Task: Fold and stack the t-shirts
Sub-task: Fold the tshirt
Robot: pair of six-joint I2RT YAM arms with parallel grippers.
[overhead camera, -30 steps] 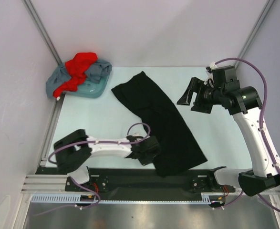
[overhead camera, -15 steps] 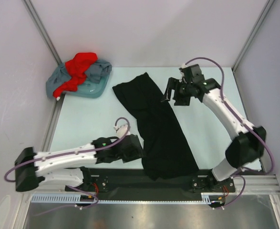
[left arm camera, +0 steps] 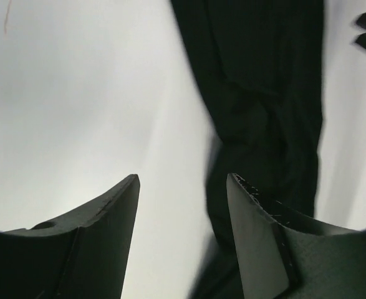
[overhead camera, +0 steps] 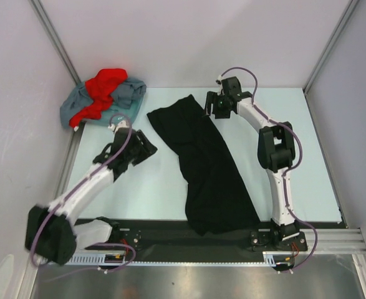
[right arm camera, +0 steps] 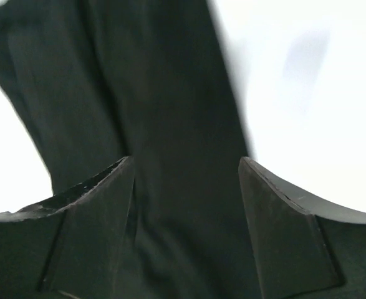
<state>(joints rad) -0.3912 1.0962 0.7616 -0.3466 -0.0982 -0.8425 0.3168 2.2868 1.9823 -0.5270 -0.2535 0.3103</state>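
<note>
The soft black cloth t-shirt (overhead camera: 207, 162) lies as a long, narrow band running slantwise across the pale flat table (overhead camera: 313, 156), from the far middle down to the near edge. The right gripper (overhead camera: 209, 104) hovers at the band's far end. Its fingers (right arm camera: 89, 230) are spread, with black cloth under the gap and nothing pinched. The left gripper (overhead camera: 144, 146) hangs over bare table just left of the band's upper part, and its fingers (left arm camera: 101, 237) are also spread and empty. The bright red cloth t-shirt (overhead camera: 105, 87) sits crumpled on the grey-blue cloth t-shirt (overhead camera: 130, 93) in the far left corner, well apart.

The step in hand looks like taking the far end to fold the band over. Each gripper should probably close on an outer corner (through every layer, not only the top one), so the left one must first reach the cloth's edge. An even lift by both would keep the band from twisting.

No logo shows. The near end merges with the dark base rail (overhead camera: 170, 233), and the blurred wrist views leave the layer count unclear.
</note>
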